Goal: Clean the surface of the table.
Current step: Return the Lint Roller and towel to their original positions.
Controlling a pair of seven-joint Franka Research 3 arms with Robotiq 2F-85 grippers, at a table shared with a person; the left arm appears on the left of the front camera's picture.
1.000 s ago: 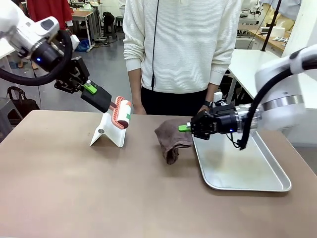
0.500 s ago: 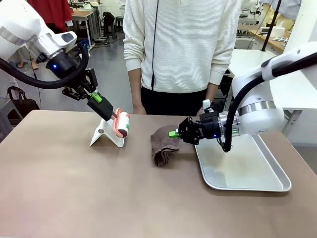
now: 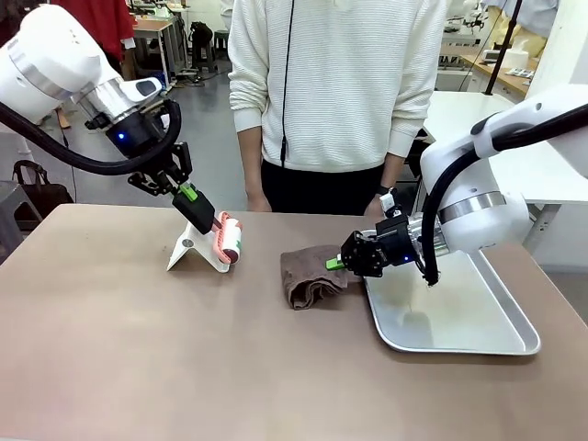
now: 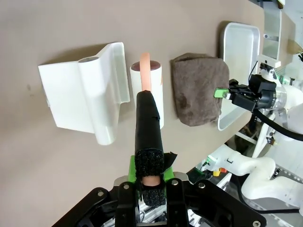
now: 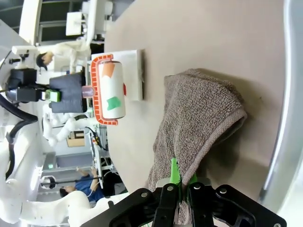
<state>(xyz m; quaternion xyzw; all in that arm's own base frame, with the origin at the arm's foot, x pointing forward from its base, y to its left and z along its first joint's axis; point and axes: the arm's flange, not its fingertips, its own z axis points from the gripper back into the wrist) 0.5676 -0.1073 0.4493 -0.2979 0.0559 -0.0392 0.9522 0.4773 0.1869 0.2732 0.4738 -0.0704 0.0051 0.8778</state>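
Note:
The table (image 3: 138,358) has a matte tan top. My left gripper (image 3: 188,196) is shut on the black handle of a lint roller (image 3: 228,239), whose white roll hangs low against the right side of a white stand (image 3: 193,250). From the left wrist, the gripper (image 4: 150,176) clamps the handle, with the roller (image 4: 152,92) beside the stand (image 4: 87,92). My right gripper (image 3: 337,264) is shut on the edge of a brown towel (image 3: 310,276) that lies crumpled on the table. The right wrist view shows the gripper (image 5: 180,183) pinching the towel (image 5: 199,123).
A shallow metal tray (image 3: 459,317) sits on the table right of the towel, under my right wrist. A person in a white sweater (image 3: 335,83) stands at the far edge, one hand (image 3: 378,204) near the tray's far corner. The near edge of the table is bare.
My right gripper carried the towel left and down, so it now lies flatter on the table. My left gripper lowered the lint roller down beside the stand.

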